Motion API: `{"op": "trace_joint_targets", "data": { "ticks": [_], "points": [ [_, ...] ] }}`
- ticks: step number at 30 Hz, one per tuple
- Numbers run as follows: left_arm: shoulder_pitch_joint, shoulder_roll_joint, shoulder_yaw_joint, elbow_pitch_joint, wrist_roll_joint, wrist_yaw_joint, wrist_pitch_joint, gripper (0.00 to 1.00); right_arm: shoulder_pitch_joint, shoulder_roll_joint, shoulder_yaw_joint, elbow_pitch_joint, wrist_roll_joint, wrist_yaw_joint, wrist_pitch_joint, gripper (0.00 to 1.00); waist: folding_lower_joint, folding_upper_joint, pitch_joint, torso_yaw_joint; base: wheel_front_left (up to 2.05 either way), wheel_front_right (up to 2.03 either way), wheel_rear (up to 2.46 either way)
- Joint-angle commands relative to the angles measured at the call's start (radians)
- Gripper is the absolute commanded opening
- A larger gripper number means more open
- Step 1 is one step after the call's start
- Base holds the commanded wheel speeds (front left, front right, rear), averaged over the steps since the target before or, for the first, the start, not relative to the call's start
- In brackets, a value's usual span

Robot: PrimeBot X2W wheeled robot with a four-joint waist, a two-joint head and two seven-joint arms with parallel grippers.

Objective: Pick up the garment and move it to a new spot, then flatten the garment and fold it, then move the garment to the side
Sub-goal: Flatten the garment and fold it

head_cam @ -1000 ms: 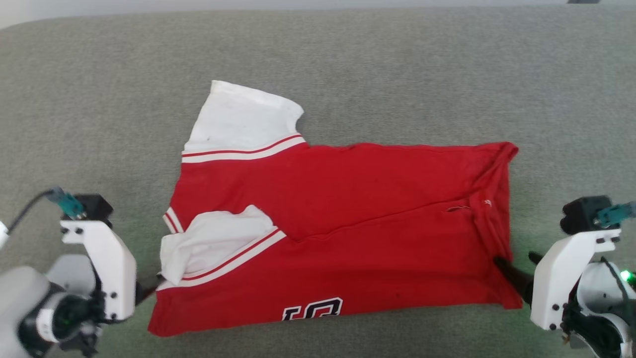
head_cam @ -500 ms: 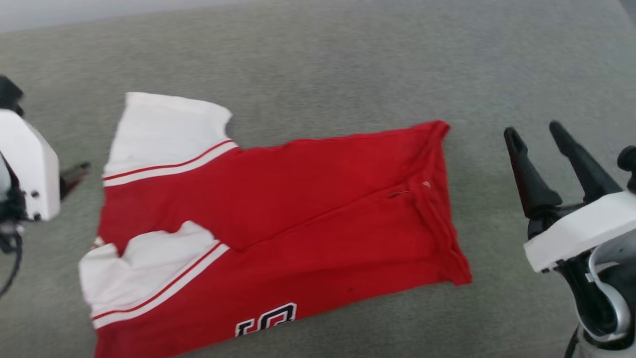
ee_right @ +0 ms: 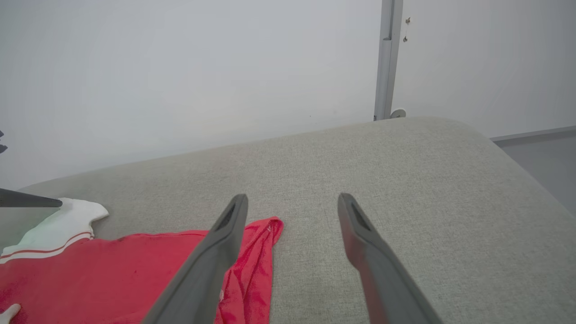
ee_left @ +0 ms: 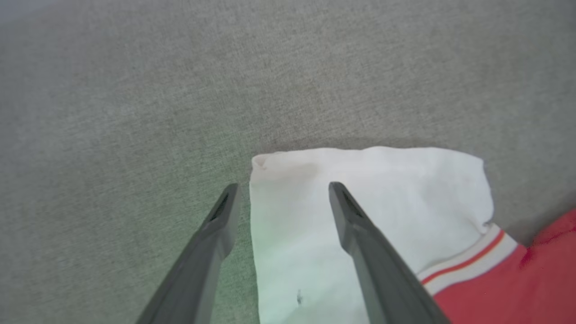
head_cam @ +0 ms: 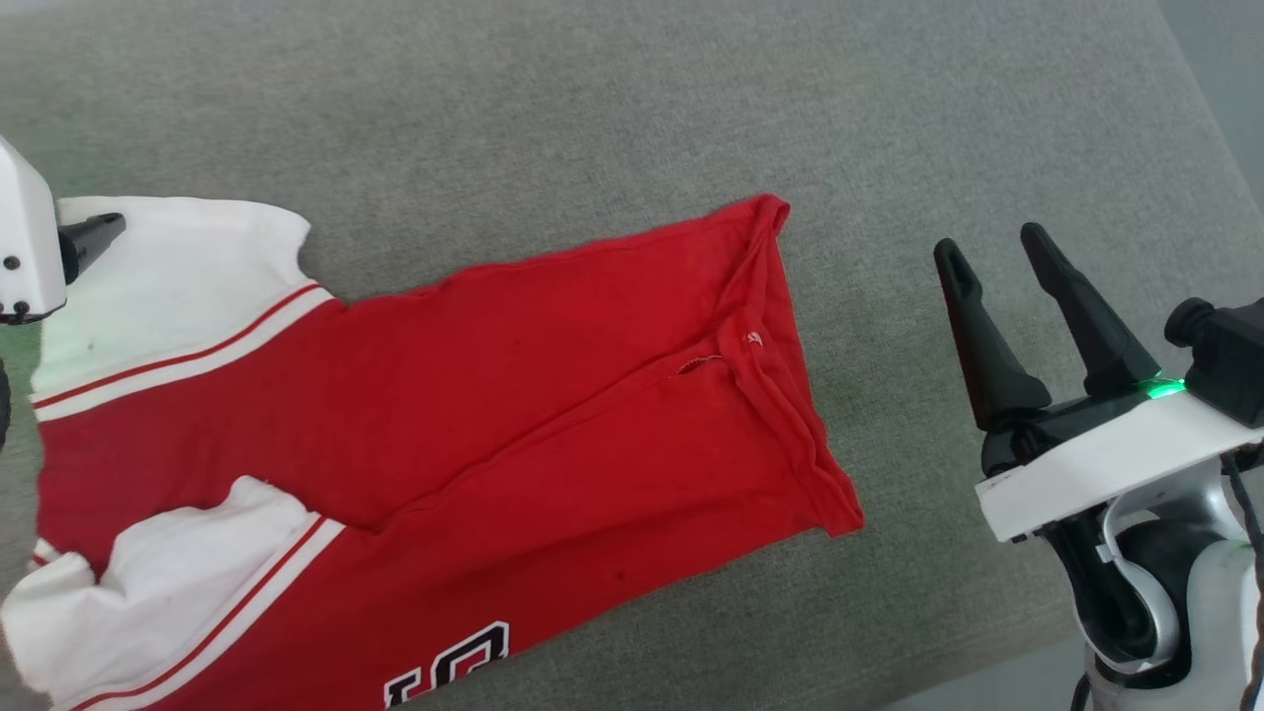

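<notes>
Garment (head_cam: 494, 395) flat; left end effector (ee_left: 283, 186) spread astride sleeve edge (ee_left: 254, 225), right end effector (head_cam: 990, 240) spread over cushion (head_cam: 592, 118)

Grey woven cushion surface (head_cam: 592, 118), pale wall (ee_right: 180, 67) behind it, slim grey vertical rail (ee_right: 385, 58) on the wall

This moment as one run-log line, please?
red jersey shirt with white sleeves: lying on grey fabric surface | left gripper: open, over far sleeve edge | right gripper: open, empty
</notes>
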Motion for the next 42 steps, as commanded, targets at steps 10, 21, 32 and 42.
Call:
{"op": "trace_joint_targets", "data": {
  "ticks": [10,21,32,42],
  "points": [
    [-0.035,-0.096,-0.063,0.184,0.006,0.010,0.133,0.00,-0.068,0.002,0.042,0.058,-0.014,-0.001,0.096,1.00,0.0000,0.0000,0.056,-0.006,0.00,0.00,0.00],
    [-0.142,-0.191,-0.078,0.220,0.045,-0.036,0.111,0.00,-0.359,0.000,0.083,0.354,-0.050,-0.001,0.340,1.00,0.0000,0.0000,0.085,0.058,0.00,0.00,0.00],
    [-0.191,-0.280,-0.092,0.272,0.060,-0.087,0.050,0.00,-0.542,-0.008,0.143,0.708,-0.121,0.000,0.642,0.41,0.0000,0.0000,0.081,0.141,0.00,0.00,0.00],
    [-0.218,-0.325,-0.081,0.332,0.069,-0.116,-0.048,0.00,-0.566,-0.070,0.130,0.664,-0.109,-0.001,0.669,0.00,0.0000,0.0000,0.011,0.196,0.00,0.00,0.00]
  ]
}}
